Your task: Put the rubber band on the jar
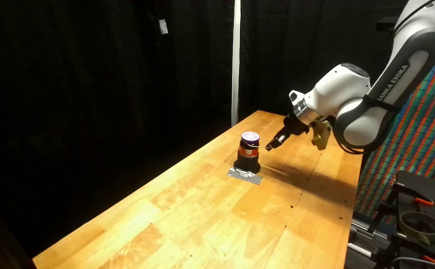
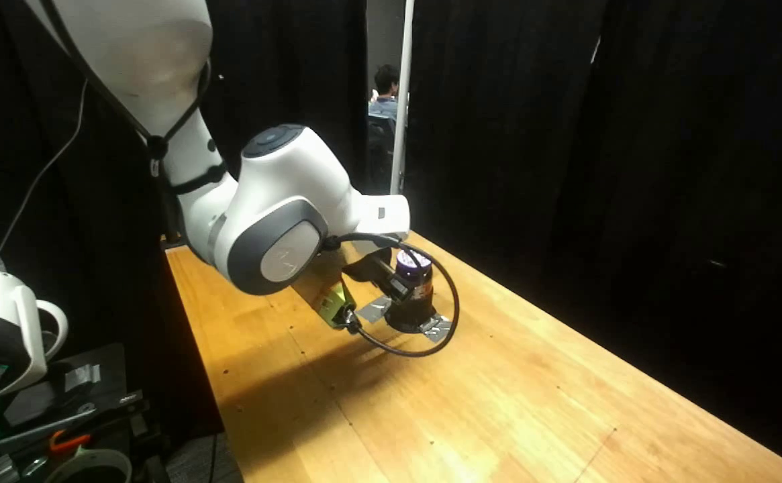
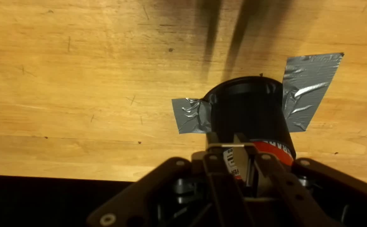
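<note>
The jar [image 1: 248, 152] is standing upright on the desk [image 1: 202, 209], tape [image 3: 309, 91] pinning its base on two sides. The claw [image 3: 226, 138] is hovering just beside it, fingers standing a little apart, narrow gap showing, with the rubber band [image 3: 233, 145] lying across both.

Main risk, my guess: band is probably pulling tight between jar and fingertips, so too much pull or a bad tilt could be popping it off the jar. Narrowing the fingers too early could be letting it fling off the tips.

Views: an exterior view is showing the purple lid [image 1: 250, 136] and a band strand spanning from just below it to the fingertips. Wrist view is hiding the lid behind the claw, but giving the finger gap. In an exterior view a cable [image 2: 456, 305] is arcing near the jar; not making out the band there. Whether it's fully encircling the jar: can't tell.
</note>
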Available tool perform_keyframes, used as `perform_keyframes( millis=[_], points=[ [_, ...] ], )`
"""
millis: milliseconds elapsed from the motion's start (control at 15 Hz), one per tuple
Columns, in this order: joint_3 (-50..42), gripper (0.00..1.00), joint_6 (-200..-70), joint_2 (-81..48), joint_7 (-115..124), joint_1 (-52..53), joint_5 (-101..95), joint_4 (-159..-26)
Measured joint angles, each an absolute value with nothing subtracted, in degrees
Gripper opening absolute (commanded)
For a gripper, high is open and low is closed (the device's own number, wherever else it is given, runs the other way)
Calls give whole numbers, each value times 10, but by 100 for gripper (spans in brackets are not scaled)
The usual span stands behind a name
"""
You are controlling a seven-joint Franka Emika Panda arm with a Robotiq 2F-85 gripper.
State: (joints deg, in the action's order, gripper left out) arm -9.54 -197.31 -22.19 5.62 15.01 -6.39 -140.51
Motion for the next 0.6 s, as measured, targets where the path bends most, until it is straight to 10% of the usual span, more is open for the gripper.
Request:
perform_keyframes(
  millis=[600],
  points=[
    [-48,21,-2227,-251,20,171,60,-1483]
  ],
)
